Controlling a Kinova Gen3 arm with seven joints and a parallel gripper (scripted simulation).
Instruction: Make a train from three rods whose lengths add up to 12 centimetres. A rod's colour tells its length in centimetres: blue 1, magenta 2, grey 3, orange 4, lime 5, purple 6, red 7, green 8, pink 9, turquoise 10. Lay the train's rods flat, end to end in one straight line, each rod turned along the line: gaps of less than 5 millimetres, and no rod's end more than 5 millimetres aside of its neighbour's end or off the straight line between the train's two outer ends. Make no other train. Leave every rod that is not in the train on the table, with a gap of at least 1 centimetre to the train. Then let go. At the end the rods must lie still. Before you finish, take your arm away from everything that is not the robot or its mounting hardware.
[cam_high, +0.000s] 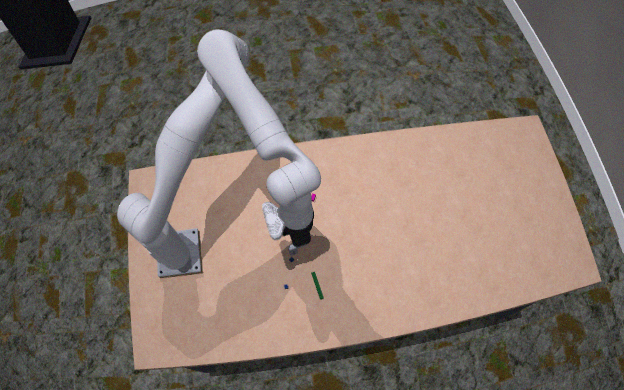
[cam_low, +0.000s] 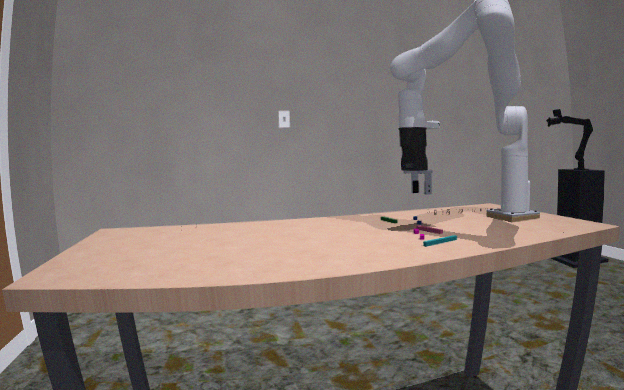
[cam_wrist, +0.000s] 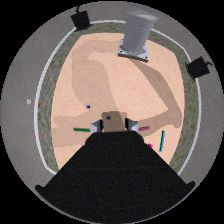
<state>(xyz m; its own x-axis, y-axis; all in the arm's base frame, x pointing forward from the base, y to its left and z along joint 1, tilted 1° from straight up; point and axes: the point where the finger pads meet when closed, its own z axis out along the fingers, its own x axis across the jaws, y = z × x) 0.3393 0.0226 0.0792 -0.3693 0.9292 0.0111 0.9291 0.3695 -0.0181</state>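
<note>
My gripper (cam_low: 421, 187) is open and empty, and hangs well above the table. One blue cube (cam_high: 291, 259) lies on the table right under it and shows between the fingertips in the wrist view (cam_wrist: 108, 118). A second blue cube (cam_high: 286, 286) lies apart from it, nearer the front edge. A green rod (cam_high: 317, 285) lies flat beside them, on its own. In the side view, a pinkish-purple rod (cam_low: 430, 229), a turquoise rod (cam_low: 440, 241) and two small magenta rods (cam_low: 416, 231) (cam_low: 422, 236) lie close together. The arm hides most of these in the overhead view.
The arm's base plate (cam_high: 180, 252) is bolted near the table's left edge. A black stand (cam_low: 580, 192) with a camera arm stands on the floor beyond the table. The table top stretches wide to the right of the rods.
</note>
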